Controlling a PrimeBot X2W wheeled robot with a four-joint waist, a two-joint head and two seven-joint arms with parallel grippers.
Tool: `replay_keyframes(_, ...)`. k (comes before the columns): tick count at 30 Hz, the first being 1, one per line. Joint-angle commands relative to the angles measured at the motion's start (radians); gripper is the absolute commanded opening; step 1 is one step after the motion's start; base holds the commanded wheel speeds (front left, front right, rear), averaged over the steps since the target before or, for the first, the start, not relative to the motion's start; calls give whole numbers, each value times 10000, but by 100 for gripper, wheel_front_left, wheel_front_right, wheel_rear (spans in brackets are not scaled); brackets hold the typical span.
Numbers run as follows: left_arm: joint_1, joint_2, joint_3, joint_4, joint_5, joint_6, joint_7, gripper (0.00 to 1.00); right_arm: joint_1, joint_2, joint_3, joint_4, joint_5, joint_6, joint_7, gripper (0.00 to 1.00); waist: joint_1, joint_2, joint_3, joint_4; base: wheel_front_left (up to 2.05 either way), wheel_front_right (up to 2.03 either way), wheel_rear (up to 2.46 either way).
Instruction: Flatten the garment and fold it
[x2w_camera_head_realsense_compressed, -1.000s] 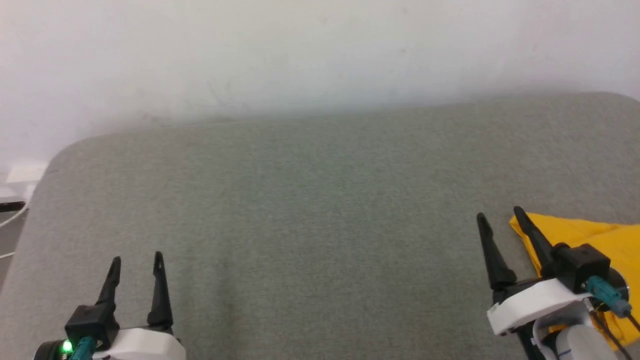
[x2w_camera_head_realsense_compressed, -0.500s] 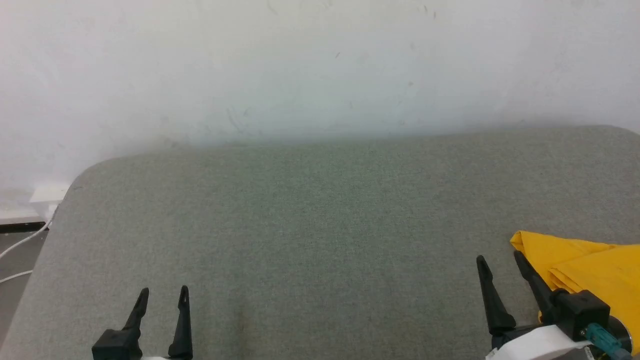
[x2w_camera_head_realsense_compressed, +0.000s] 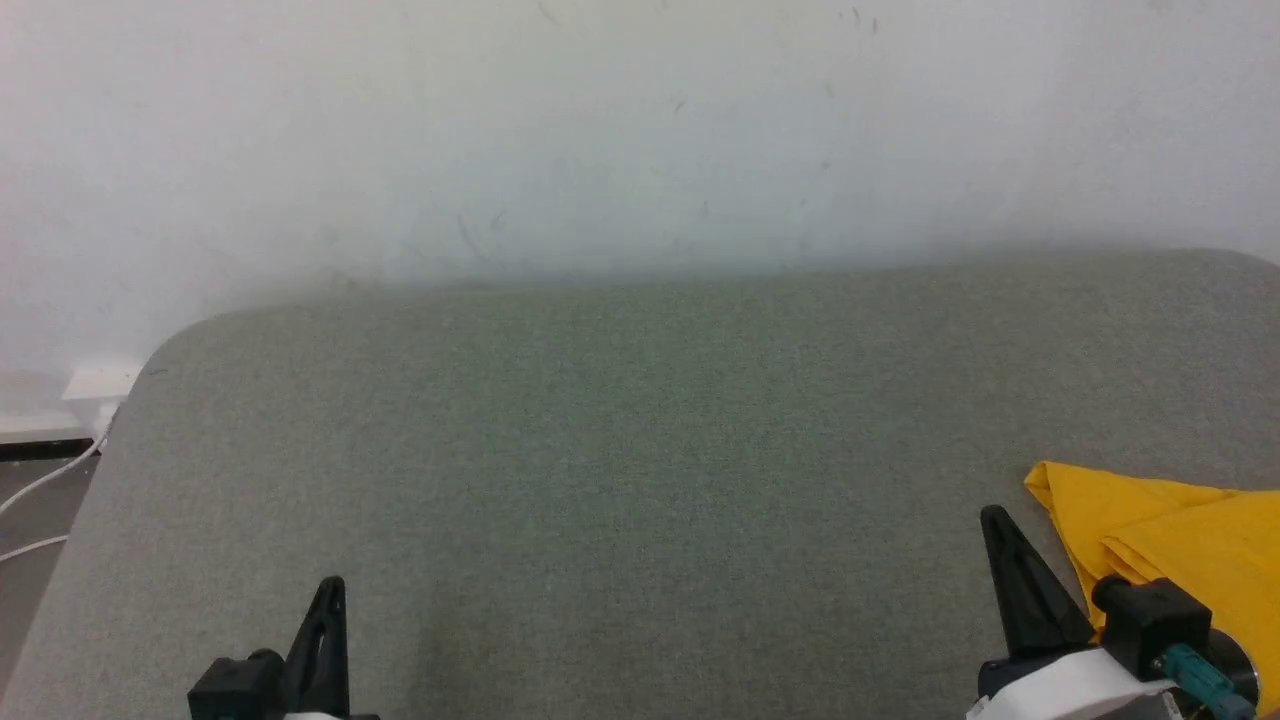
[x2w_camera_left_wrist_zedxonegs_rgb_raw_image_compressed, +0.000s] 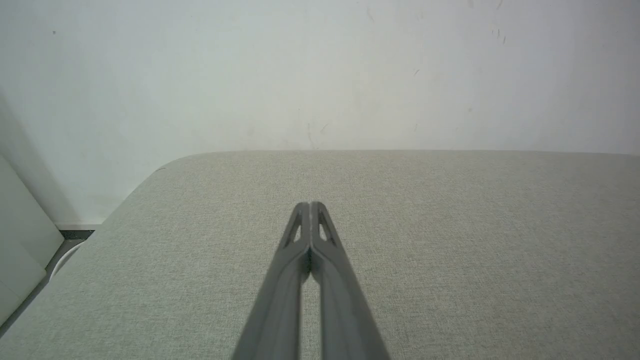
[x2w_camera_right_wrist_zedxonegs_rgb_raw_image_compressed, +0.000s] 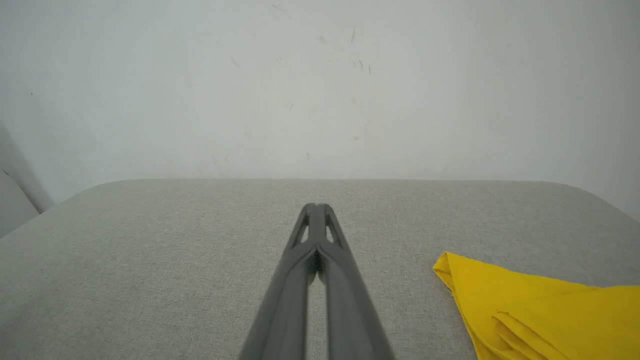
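The garment (x2w_camera_head_realsense_compressed: 1170, 540) is bright yellow cloth lying bunched at the lower right of the grey padded table (x2w_camera_head_realsense_compressed: 640, 430), running off the right edge; its pointed corner shows in the right wrist view as garment (x2w_camera_right_wrist_zedxonegs_rgb_raw_image_compressed: 530, 310). My right gripper (x2w_camera_head_realsense_compressed: 1000, 525) is shut with nothing in it, just left of that corner and apart from it; its joined tips show as right gripper (x2w_camera_right_wrist_zedxonegs_rgb_raw_image_compressed: 315, 206). My left gripper (x2w_camera_head_realsense_compressed: 332, 590) sits at the lower left, shut and empty, tips together as left gripper (x2w_camera_left_wrist_zedxonegs_rgb_raw_image_compressed: 310, 205) over bare table.
A white wall (x2w_camera_head_realsense_compressed: 640, 130) rises directly behind the table's far edge. Left of the table's rounded corner, a white socket box (x2w_camera_head_realsense_compressed: 98, 382) and white cables (x2w_camera_head_realsense_compressed: 45, 480) lie by the floor. A pale panel (x2w_camera_left_wrist_zedxonegs_rgb_raw_image_compressed: 20, 250) stands at the left.
Both grippers went from open to shut, closing on nothing. The head camera tilted up earlier, so the table and garment sit lower in the picture.
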Motion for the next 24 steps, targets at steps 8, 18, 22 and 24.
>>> replay_keyframes(8, -146, -110, 4, -150, 181, -1, 178, 0, -133, 15, -35, -32, -135, -2, 117, 0, 0, 0, 49, 13, 0, 0, 0)
replay_keyframes(18, -260, -198, 7, -279, 322, -2, 382, 0, -235, 24, -64, -55, -242, -4, 243, 0, 0, 0, 108, 28, 0, 0, 0)
replay_keyframes(22, -305, -234, 8, -331, 378, -2, 464, 0, -276, 28, -75, -64, -285, -5, 293, 0, 0, 0, 132, 34, 0, 0, 0)
replay_keyframes(24, -328, -251, 8, -357, 406, -2, 505, 0, -297, 30, -81, -68, -306, -5, 319, 0, 0, 0, 143, 37, 0, 0, 0)
